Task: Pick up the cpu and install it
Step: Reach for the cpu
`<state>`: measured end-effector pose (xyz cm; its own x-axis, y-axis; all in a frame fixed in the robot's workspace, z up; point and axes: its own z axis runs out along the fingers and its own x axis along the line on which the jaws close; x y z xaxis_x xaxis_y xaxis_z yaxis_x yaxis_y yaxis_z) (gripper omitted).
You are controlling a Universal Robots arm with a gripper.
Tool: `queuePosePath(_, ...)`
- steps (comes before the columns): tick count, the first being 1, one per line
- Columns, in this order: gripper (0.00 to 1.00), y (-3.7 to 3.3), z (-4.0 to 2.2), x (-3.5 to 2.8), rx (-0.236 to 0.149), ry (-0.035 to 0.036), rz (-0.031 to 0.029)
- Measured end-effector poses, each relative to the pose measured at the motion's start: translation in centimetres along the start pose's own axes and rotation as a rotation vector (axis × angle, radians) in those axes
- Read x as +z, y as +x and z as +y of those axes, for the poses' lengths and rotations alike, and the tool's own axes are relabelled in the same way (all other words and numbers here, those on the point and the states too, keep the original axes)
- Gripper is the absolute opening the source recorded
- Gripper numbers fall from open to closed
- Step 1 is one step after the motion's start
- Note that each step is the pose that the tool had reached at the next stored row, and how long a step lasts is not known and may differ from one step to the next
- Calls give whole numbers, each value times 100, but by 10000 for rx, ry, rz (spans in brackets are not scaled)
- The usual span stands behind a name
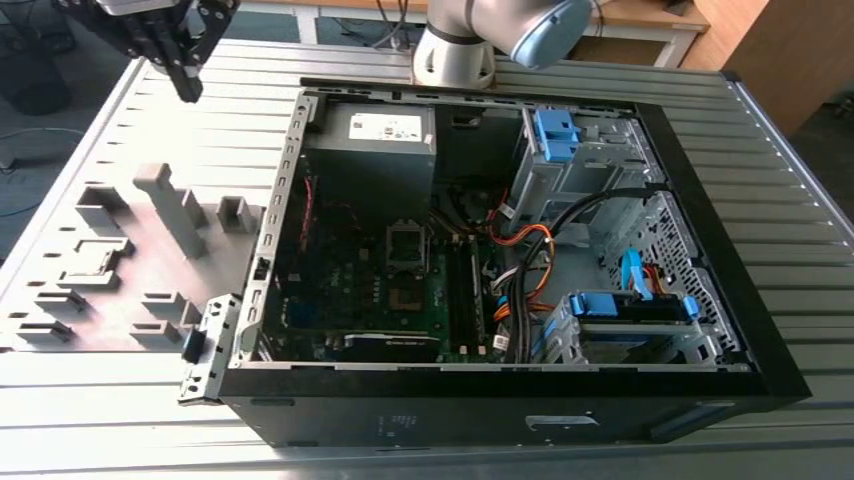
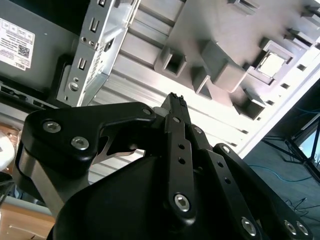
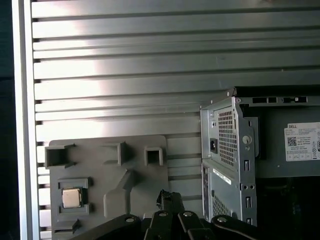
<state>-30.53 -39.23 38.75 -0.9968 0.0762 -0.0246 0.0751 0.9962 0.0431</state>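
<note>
In the exterior view I see the claw (image 1: 184, 85) hanging above the ribbed table (image 1: 120, 410), fingers drawn together to one tip, gripping nothing. The grey tray (image 1: 230, 268) lies near it, and the open PC case (image 1: 747, 330) is off to its side. In the second wrist view the fingers meet, empty. The cpu (image 2: 272, 64) sits flat in a square tray pocket, well apart from the tip. In the first wrist view the cpu (image 3: 71, 198) lies to one side of the tip and the case to the other.

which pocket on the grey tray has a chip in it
The square framed pocket with the silver cpu inside; the other pockets on the tray look empty.
</note>
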Motion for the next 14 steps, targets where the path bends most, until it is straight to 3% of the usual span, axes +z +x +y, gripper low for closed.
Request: queuePosePath(14,11,372,-4,15,-1,16,-1)
